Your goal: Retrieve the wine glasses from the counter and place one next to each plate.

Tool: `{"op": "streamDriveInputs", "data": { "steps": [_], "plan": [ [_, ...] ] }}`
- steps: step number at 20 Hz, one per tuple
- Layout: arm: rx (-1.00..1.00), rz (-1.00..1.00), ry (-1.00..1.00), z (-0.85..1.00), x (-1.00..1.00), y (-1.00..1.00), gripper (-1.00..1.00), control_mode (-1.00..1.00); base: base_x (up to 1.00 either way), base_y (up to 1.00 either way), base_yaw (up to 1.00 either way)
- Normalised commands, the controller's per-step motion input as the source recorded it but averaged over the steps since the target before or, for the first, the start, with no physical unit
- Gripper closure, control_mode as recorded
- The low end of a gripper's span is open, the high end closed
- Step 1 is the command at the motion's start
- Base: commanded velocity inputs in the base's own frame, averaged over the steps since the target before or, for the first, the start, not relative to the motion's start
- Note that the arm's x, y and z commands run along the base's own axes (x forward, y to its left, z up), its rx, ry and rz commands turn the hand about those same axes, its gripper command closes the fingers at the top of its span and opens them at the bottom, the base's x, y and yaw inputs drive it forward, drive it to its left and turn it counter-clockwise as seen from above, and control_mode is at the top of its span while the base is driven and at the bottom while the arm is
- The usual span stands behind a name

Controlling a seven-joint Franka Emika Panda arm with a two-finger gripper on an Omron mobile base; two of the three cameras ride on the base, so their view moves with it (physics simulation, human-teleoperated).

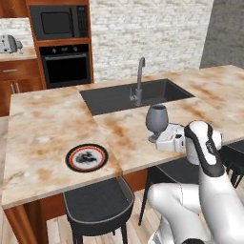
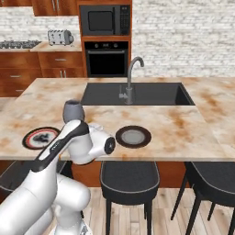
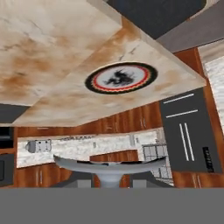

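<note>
Between claw (image 1: 157, 138) fingers: wine glass (image 1: 157, 118) stem, bowl upright above.

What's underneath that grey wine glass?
The wine glass is gripped at its stem by the end effector above the marbled island top. The arm covers its foot, so I cannot tell whether it touches the top.

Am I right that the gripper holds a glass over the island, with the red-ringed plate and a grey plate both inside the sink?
Not quite. The gripper does hold the glass, but the red-ringed plate and grey plate lie on the island top in front of the sink, as the right base view shows.
</note>
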Motion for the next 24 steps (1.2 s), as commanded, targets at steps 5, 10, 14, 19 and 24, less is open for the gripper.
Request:
{"op": "streamDriveInputs", "data": {
  "steps": [5, 10, 14, 19, 24],
  "plan": [
    [-0.14, 0.17, 0.47, -0.57, 0.99, 0.36, 1.00, -1.00, 0.00, 0.00, 0.00],
    [-0.01, 0.17, 0.29, -0.49, 0.93, 0.17, 1.00, -1.00, 0.00, 0.00, 0.00],
    [0.14, 0.22, 0.04, -0.36, 0.64, -0.02, 1.00, -1.00, 0.00, 0.00, 0.00],
    [0.29, 0.22, -0.10, -0.41, 0.46, -0.08, 1.00, -1.00, 0.00, 0.00, 0.00],
    [0.16, 0.17, -0.21, -0.47, 0.34, 0.00, 1.00, -1.00, 0.00, 0.00, 0.00]
  ]
}}
